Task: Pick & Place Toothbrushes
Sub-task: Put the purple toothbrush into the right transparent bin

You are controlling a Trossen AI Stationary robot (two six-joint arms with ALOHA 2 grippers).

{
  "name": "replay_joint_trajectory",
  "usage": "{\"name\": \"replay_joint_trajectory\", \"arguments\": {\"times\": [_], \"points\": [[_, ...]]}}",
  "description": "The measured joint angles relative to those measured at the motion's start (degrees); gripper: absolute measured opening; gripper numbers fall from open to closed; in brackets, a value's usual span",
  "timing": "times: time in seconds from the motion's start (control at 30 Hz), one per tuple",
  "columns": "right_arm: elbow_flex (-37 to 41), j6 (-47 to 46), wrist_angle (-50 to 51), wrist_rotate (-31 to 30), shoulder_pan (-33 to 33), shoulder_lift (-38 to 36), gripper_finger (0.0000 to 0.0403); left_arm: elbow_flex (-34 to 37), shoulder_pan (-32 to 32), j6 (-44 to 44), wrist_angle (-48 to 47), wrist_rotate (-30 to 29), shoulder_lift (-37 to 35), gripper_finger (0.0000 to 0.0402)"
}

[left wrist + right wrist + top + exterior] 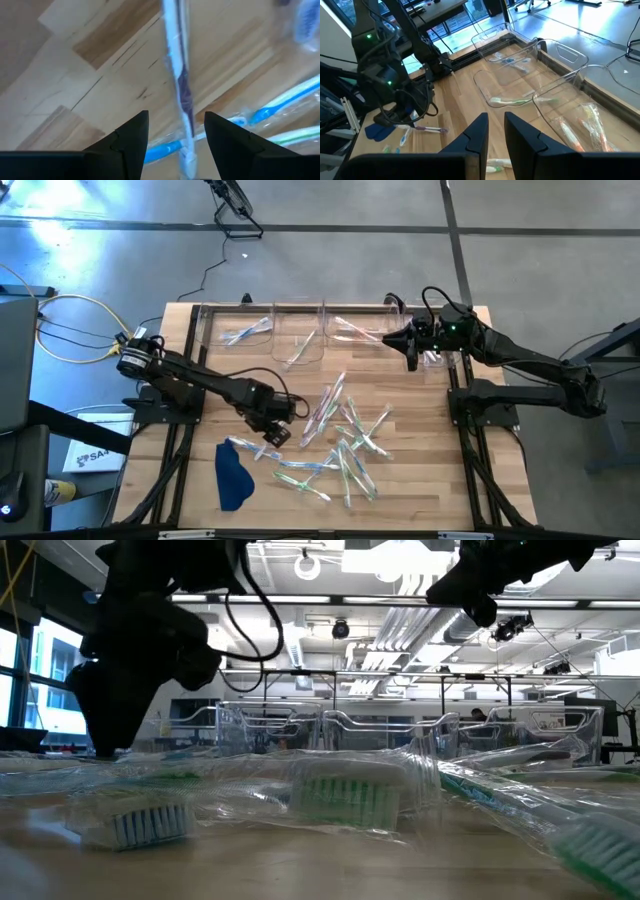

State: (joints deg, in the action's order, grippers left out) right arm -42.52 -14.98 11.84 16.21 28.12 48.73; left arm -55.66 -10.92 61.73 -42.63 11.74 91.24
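Observation:
Several wrapped toothbrushes (340, 442) lie scattered flat on the wooden table (420, 480). My left gripper (274, 432) points down at the pile's left edge, low over the table, and is open. One whitish-purple toothbrush (182, 95) runs between its fingers (131, 135) in the left wrist view; whether they touch it I cannot tell. The right wrist view shows the same brush (426, 130) lying by that gripper. My right gripper (412, 358) waits high by the far right bin, a narrow gap between its fingers (496, 125) and nothing in it.
Four clear bins stand along the far edge: the left one (506, 44) holds blue brushes, the next one (512, 97) a green brush, the third one (582, 120) pink ones. A dark blue cloth (233, 476) lies near the front left. Bare wood (440, 490) shows at front right.

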Motion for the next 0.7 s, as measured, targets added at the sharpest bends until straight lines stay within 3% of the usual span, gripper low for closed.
{"name": "replay_joint_trajectory", "arguments": {"times": [0.23,0.7], "points": [[0.0,0.0,0.1,-0.1,0.0,0.6,0.0054,1.0,0.0,-0.2,4.3,0.2,0.0,0.0188],[0.0,-0.1,0.0,-0.7,0.0,3.8,0.0054,1.1,-0.5,0.0,3.6,1.0,1.1,0.0188]]}}
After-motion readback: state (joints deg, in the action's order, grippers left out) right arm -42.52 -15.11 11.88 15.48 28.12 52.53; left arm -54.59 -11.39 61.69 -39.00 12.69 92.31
